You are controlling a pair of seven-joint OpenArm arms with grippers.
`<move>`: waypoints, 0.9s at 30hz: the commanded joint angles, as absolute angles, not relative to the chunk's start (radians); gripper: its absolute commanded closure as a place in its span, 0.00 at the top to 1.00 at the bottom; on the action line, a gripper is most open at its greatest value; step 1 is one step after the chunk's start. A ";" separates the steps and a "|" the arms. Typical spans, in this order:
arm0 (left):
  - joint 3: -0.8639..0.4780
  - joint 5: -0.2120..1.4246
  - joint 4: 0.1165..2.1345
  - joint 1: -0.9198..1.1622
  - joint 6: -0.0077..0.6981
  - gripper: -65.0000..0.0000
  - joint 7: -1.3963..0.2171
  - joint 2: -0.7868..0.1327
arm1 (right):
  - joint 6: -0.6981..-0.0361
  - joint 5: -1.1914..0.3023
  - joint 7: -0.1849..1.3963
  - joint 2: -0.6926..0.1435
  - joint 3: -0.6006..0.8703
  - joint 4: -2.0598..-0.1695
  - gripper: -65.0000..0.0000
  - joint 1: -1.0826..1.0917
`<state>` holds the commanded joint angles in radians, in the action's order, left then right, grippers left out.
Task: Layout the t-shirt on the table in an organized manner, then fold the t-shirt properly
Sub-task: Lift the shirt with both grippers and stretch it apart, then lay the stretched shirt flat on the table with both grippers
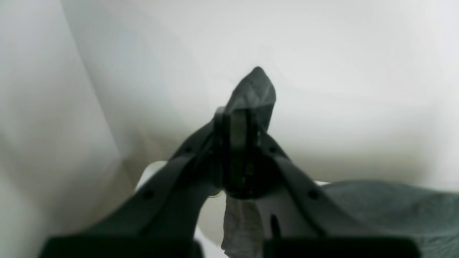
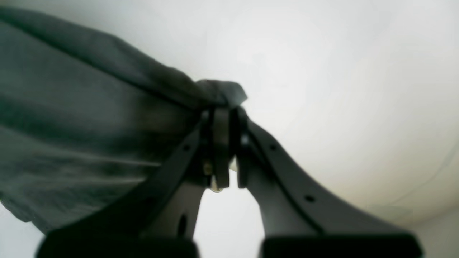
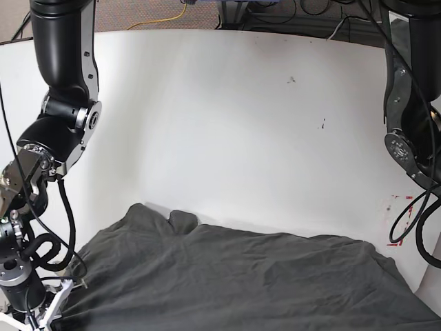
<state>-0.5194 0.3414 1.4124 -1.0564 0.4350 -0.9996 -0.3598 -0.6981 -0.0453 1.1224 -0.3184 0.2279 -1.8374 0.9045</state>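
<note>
Right now both grippers are clamped on cloth. Seen from its wrist camera, the left gripper point(image 1: 239, 122) has its jaws closed on a bunched tip of the t-shirt point(image 1: 255, 91), which pokes out past the fingertips. The right gripper point(image 2: 225, 122) likewise pinches a gathered edge, with fabric stretching away to the left. From the base view, the t-shirt point(image 3: 234, 276) lies spread over the near part of the table point(image 3: 227, 117), wrinkled.
</note>
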 joint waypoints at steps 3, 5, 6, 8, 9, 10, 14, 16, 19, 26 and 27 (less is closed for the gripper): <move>-0.521 0.343 1.420 -1.050 0.435 0.00 -1.024 -0.360 | -0.698 -0.045 1.135 -0.318 0.228 -1.865 0.00 0.900; -0.530 0.343 1.437 -1.047 0.435 0.00 -1.066 -0.363 | -0.698 -0.045 1.164 -0.317 0.228 -1.908 0.00 0.865; -0.532 0.343 1.440 -1.043 0.435 0.00 -1.073 -0.363 | -0.698 -0.045 1.168 -0.317 0.228 -1.916 0.00 0.855; -0.556 0.343 1.463 -1.004 0.437 0.00 -1.109 -0.360 | -0.698 -0.045 1.179 -0.314 0.228 -1.948 0.00 0.817; -0.565 0.343 1.478 -0.983 0.437 0.00 -1.125 -0.360 | -0.698 -0.045 1.179 -0.312 0.228 -1.966 0.00 0.789; -0.572 0.343 1.491 -0.967 0.437 0.00 -1.136 -0.360 | -0.698 -0.045 1.181 -0.312 0.228 -1.985 0.00 0.763; -0.598 0.344 1.534 -0.889 0.437 0.00 -1.182 -0.363 | -0.698 -0.047 1.181 -0.309 0.229 -2.034 0.00 0.636; -0.608 0.346 1.555 -0.842 0.441 0.00 -1.196 -0.363 | -0.698 -0.050 1.181 -0.309 0.242 -2.037 0.00 0.585; -0.634 0.346 1.610 -0.742 0.501 0.00 -1.218 -0.366 | -0.698 -0.065 1.181 -0.295 0.295 -2.038 0.00 0.486; -0.679 0.366 1.718 -0.472 0.581 0.00 -1.282 -0.383 | -0.698 -0.125 1.176 -0.285 0.361 -2.038 0.00 0.271; -0.682 0.377 1.735 -0.423 0.581 0.00 -1.282 -0.383 | -0.698 -0.125 1.175 -0.283 0.366 -2.038 0.00 0.242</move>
<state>-0.6820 0.3767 1.7346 -0.4227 0.5808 -1.2820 -0.3828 -0.6981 -0.1250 1.1745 -0.2831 0.3659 -2.0384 0.2417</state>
